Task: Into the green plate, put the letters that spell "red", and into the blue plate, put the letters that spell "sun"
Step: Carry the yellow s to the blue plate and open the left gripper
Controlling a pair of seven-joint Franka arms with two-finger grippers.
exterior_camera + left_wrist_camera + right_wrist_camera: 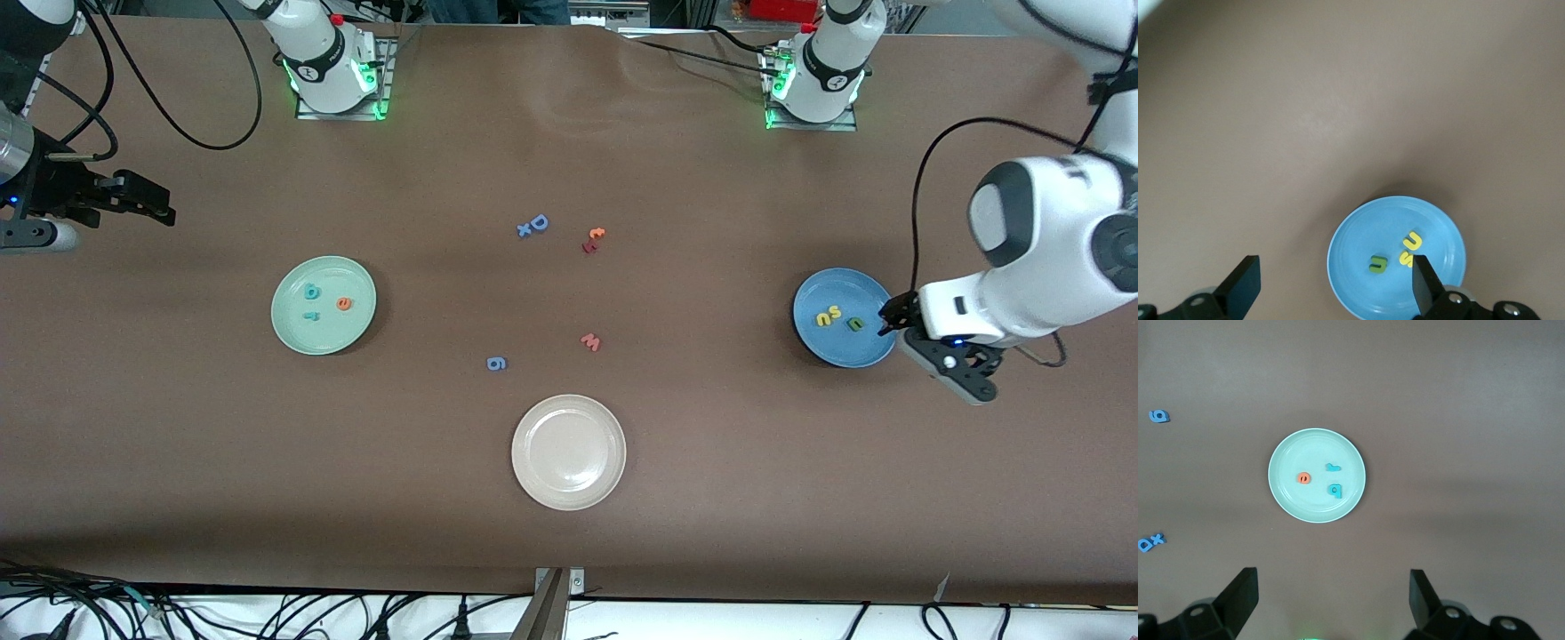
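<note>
Letters sorted: both words look complete in their plates
Green plate (pixel 323 305), at mid-left of the front frame, holds the teal d (pixel 311 291), small r (pixel 310 314) and orange e (pixel 343 303); blue plate (pixel 843 317), at mid-right, holds n (pixel 823 318), s (pixel 835 313) and u (pixel 854 324). Left gripper (pixel 892 318) hangs over the blue plate's rim, fingers spread and empty; right gripper (pixel 142 203) waits at the upper left edge, fingers apart, holding nothing. Spare D (pixel 538 222), t (pixel 597 234), w (pixel 590 341), g (pixel 497 363) and the white plate (pixel 568 452) sit mid-frame. Judging by this, nothing is left but to withdraw
</note>
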